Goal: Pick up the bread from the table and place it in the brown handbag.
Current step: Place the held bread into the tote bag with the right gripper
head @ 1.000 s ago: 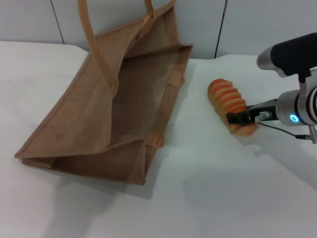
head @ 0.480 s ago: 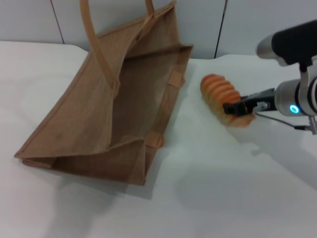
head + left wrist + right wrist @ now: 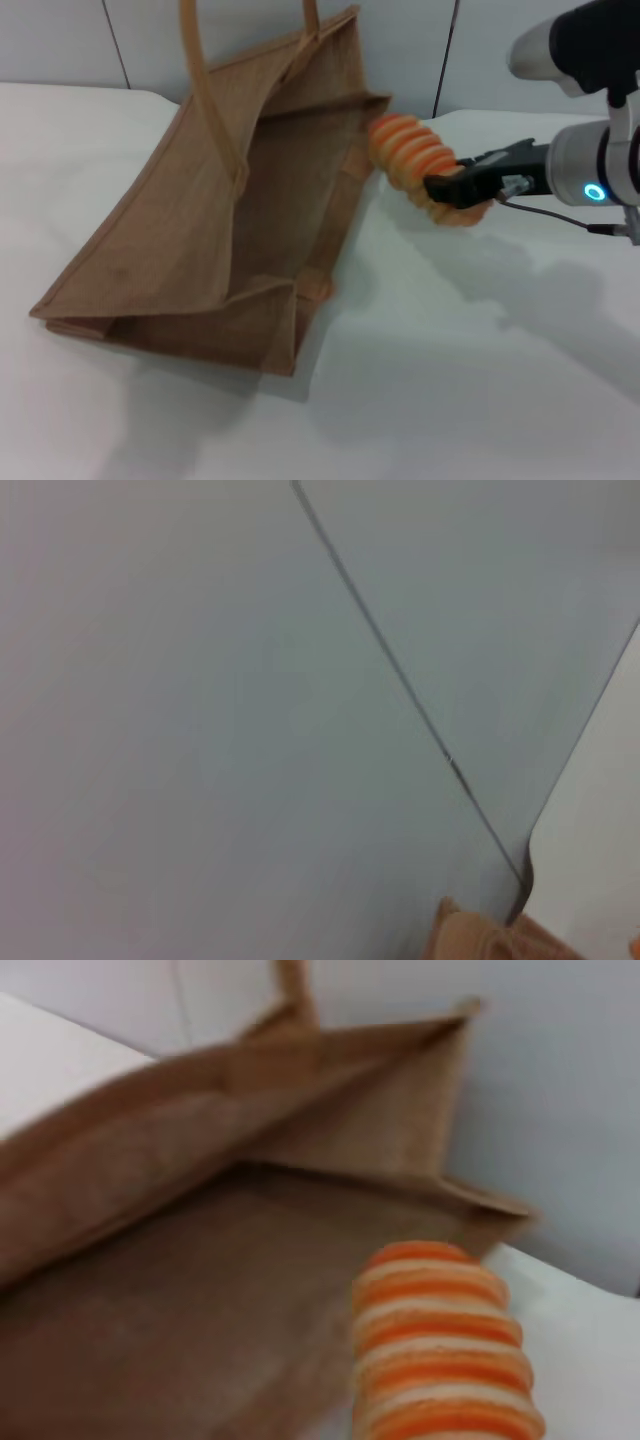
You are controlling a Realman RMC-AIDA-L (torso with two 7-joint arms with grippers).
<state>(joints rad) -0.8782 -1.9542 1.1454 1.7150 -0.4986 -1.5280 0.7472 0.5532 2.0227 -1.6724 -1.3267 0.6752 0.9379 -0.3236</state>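
The bread (image 3: 412,158), an orange ridged loaf with pale grooves, is held off the white table (image 3: 470,360) by my right gripper (image 3: 450,192), which is shut on its near end. Its far end reaches the rim of the brown handbag (image 3: 230,210), a tan woven tote lying open on its side with its mouth toward the loaf. The right wrist view shows the loaf (image 3: 445,1345) in front of the handbag's open mouth (image 3: 200,1260). My left gripper is out of view; its wrist view shows only a grey wall, part of the white table and a corner of the bag (image 3: 480,938).
The bag's two strap handles (image 3: 205,75) rise at the back. A grey panelled wall (image 3: 60,40) stands behind the table. Bare tabletop lies in front of and to the right of the bag.
My right gripper has lifted the bread off the table and carried it left and away, up to the handbag's open rim. The handbag has stayed in place.
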